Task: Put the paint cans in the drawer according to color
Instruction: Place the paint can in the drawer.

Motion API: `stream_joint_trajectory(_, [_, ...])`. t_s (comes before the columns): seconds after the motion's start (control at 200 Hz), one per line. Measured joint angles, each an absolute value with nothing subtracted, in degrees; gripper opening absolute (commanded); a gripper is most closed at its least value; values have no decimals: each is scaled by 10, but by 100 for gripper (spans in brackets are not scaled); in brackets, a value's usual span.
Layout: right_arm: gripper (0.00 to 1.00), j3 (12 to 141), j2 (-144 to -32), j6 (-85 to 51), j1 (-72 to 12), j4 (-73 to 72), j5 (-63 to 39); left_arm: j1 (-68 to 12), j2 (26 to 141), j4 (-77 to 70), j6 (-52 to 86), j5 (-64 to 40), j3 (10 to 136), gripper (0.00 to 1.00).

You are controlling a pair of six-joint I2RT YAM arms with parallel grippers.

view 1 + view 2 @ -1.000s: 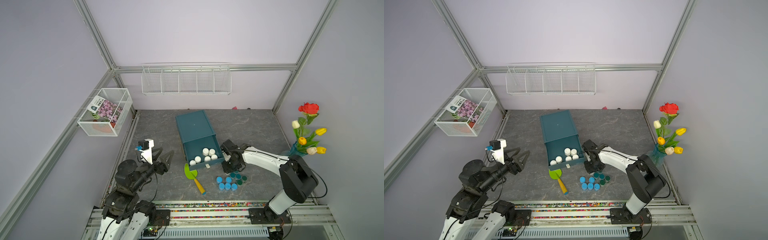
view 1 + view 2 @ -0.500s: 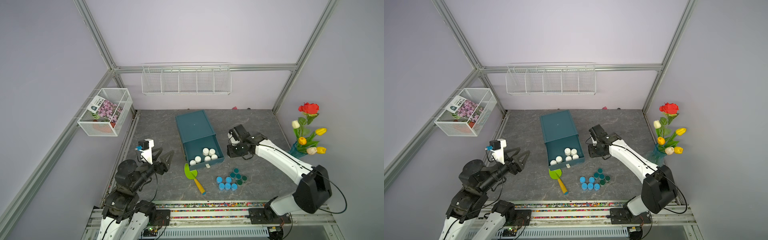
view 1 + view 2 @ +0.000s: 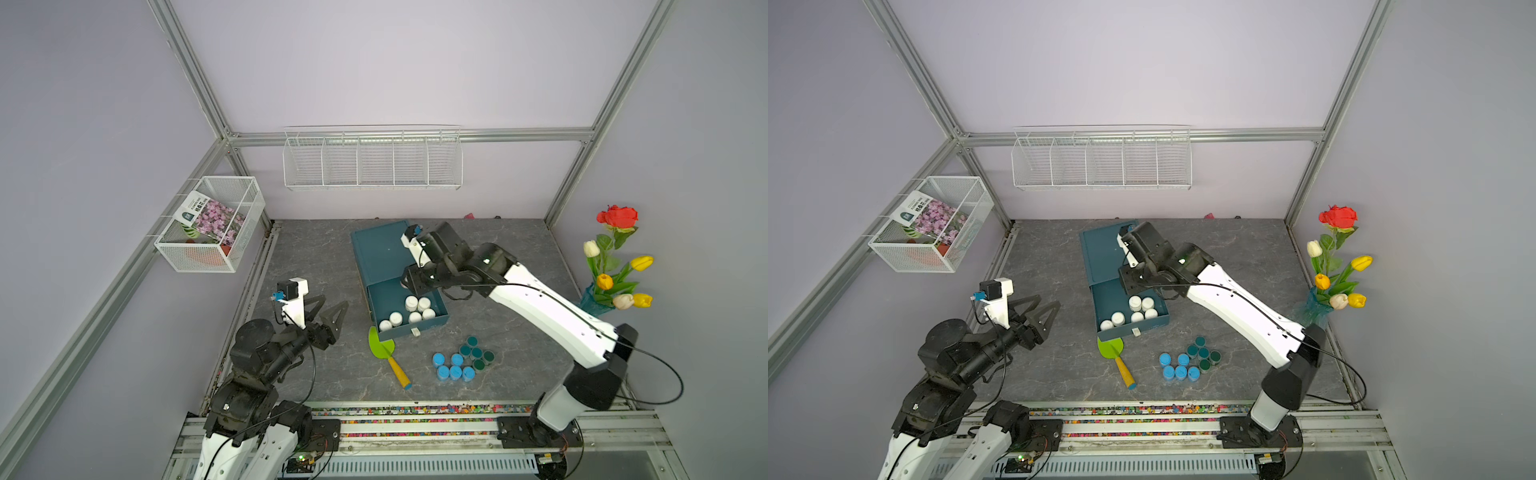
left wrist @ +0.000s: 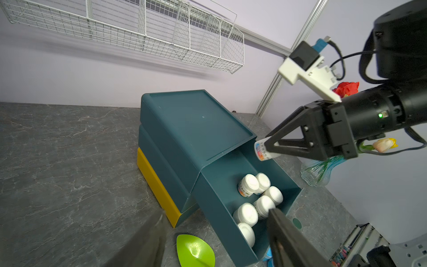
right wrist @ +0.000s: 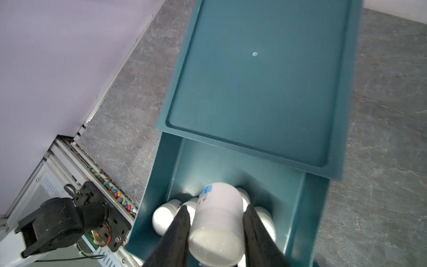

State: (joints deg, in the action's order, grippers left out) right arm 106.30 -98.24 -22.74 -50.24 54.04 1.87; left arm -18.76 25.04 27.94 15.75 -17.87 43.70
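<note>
Teal moulded plastic, smooth and matt, forms the cabinet [image 3: 380, 253], whose top is recessed like a shallow tray. In the left wrist view a yellow tier [image 4: 157, 185] shows at its base. The top drawer [image 3: 415, 329] is pulled out over the table [image 3: 316, 257], a grey slab with pale marble-like veins.

Six white jars [image 3: 411, 311] stand bunched toward the drawer's front, small glossy cylinders with domed lids and printed paper labels. On the table just in front of the drawer, blue jars [image 3: 453, 368] and teal jars [image 3: 476, 353] form two touching clusters, all upright. Beside them lies a trowel [image 3: 380, 344] with a lime leaf-shaped plastic blade and a yellow handle, its blade against the drawer's front corner.

The right gripper [image 5: 217, 212] hangs above the drawer's rear half, near the cabinet's mouth. Its black wedge fingers [image 5: 182, 222] are closed partway and press on the round sides of a white jar [image 5: 217, 222]. The jar is clear of the drawer floor, and the left wrist view shows a colour-striped label on it [image 4: 260, 150].

The left gripper [image 3: 332, 301] hovers over bare table, well to the side of the cabinet. Its triangular black fingers [image 3: 338, 311] are spread apart with nothing between them and touch nothing.
</note>
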Motion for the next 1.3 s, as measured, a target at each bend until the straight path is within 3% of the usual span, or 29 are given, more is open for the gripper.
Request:
stream_joint_trajectory(0.205, [14, 1102, -1065, -224, -513, 580, 21, -188, 255, 279, 156, -180, 437, 72])
stream_joint_trajectory(0.605, [15, 1104, -1075, -203, -513, 613, 28, -188, 255, 277, 156, -180, 437, 72])
stream_joint_trajectory(0.76, [25, 1104, -1085, -194, -513, 623, 28, -188, 255, 277, 156, -180, 437, 72])
stream_joint_trajectory(0.93, [51, 1105, -1087, -185, -513, 628, 28, -188, 256, 276, 156, -180, 437, 72])
stream_joint_trajectory(1.01, [58, 1109, -1087, -186, -513, 631, 28, -188, 259, 273, 156, -180, 437, 72])
stream_joint_trajectory(1.145, [61, 1138, -1084, -186, -513, 636, 30, -188, 265, 272, 156, -180, 437, 72])
stream_joint_trajectory(1.305, [53, 1142, -1032, -214, -513, 632, 41, -188, 267, 273, 156, -184, 437, 72])
